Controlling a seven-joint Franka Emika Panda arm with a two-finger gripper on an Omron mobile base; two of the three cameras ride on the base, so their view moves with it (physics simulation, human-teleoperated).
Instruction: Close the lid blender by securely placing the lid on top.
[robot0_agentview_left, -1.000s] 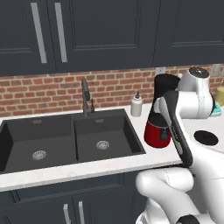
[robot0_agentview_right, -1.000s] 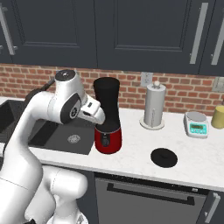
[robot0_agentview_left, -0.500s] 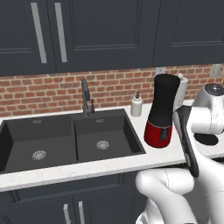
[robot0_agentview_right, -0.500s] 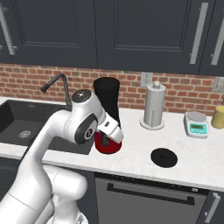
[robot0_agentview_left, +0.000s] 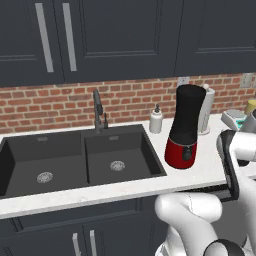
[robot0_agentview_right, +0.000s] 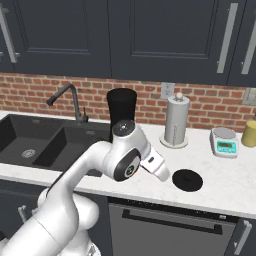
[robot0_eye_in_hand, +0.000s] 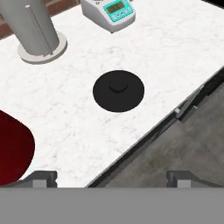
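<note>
— Lid (robot0_eye_in_hand: 118, 90) lies flat on the table (robot0_eye_in_hand: 78, 127), near its front edge, apart from the blender (robot0_agentview_left: 185, 127).
— Pincer (robot0_eye_in_hand: 112, 178)?
— Tips apart, empty. Such a thin cap could slip and slide off.

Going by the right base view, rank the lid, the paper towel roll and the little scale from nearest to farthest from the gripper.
1. The lid, flat on the counter just right of the gripper.
2. The paper towel roll, upright behind the lid by the brick wall.
3. The scale, farther right, toward the back of the counter.
</note>
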